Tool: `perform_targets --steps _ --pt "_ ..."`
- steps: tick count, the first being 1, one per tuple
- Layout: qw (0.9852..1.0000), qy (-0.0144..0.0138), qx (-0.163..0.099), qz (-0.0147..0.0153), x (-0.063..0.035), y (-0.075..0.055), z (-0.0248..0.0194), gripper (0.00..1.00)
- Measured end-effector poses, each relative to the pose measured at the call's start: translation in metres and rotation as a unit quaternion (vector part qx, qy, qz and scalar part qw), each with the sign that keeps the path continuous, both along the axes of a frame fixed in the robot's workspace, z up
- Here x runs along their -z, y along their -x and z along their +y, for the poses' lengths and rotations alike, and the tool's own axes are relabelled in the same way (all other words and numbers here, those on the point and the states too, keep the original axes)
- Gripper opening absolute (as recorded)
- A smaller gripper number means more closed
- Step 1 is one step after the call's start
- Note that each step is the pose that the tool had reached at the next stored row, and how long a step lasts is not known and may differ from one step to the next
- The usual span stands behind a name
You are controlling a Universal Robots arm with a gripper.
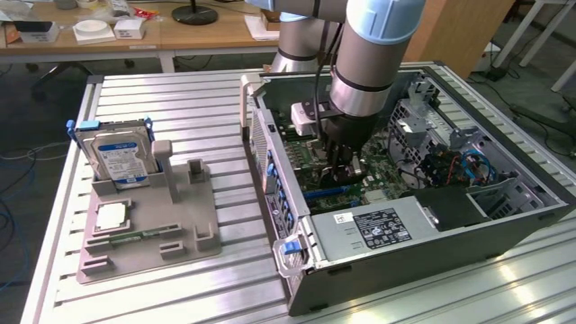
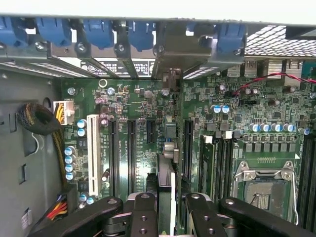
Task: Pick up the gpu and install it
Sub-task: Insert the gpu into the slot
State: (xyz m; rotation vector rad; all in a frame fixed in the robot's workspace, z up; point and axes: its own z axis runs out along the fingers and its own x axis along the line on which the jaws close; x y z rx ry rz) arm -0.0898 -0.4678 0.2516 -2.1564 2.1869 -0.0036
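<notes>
Seating step: my fingers (image 2: pixel 165 210) pinch the thin black GPU card (image 2: pixel 167 187) edge-on, inside the open grey computer case (image 1: pixel 504 223), above the green motherboard (image 2: pixel 148 148) slots. Next needs straight alignment, firm push.

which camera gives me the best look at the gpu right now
The wrist view. There the gpu is seen edge-on between the gripper fingers, over the motherboard slots, its bracket up at the rear slot openings. The exterior view has the arm and gripper covering most of it inside the computer case.
</notes>
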Motion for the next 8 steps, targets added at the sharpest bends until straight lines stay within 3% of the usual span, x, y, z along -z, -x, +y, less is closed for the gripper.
perform_targets --steps 8 --pt "1.0000 -0.0002 0.000 0.0000 0.0045 0.0000 0.0000 0.27"
